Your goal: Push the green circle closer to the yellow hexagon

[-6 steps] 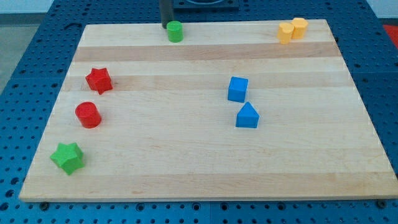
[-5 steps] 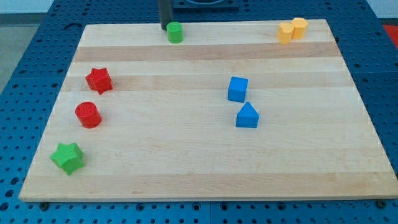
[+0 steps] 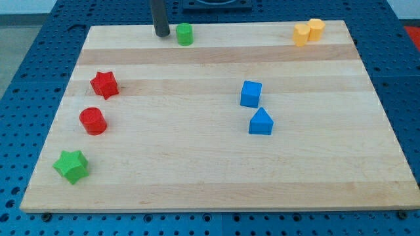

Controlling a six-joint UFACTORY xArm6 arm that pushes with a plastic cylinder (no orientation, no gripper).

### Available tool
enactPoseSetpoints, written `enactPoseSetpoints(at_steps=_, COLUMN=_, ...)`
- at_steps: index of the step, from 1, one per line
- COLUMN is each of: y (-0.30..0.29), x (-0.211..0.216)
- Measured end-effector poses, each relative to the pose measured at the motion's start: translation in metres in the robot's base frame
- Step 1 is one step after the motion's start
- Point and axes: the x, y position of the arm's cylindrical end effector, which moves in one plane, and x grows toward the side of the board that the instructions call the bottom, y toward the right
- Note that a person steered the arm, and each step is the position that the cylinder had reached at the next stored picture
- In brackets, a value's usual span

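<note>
The green circle [image 3: 185, 34] stands near the top edge of the wooden board [image 3: 216, 164], left of the middle. My tip [image 3: 161, 35] rests on the board just to the left of it, a small gap apart. Two yellow blocks sit touching at the top right: the one on the right looks like the hexagon, and the one on the left looks rounded, like a heart. They are far to the right of the green circle.
A blue cube [image 3: 251, 94] and a blue block with a peaked top [image 3: 260, 122] sit right of the middle. A red star [image 3: 104, 84], a red cylinder [image 3: 92, 120] and a green star [image 3: 71, 166] line the left side.
My tip has moved left and slightly down, from behind the green circle to its left side. No block has moved.
</note>
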Motion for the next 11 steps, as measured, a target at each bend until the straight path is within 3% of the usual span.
enactPoseSetpoints(at_steps=1, y=0.024, x=0.015)
enactPoseSetpoints(at_steps=2, y=0.082, x=-0.003)
enactPoseSetpoints(at_steps=3, y=0.094, x=-0.01)
enactPoseSetpoints(at_steps=4, y=0.047, x=-0.035)
enactPoseSetpoints(at_steps=5, y=0.047, x=-0.035)
enactPoseSetpoints(at_steps=9, y=0.224, x=-0.032)
enactPoseSetpoints(at_steps=10, y=0.223, x=-0.033)
enactPoseSetpoints(at_steps=11, y=0.183, x=-0.035)
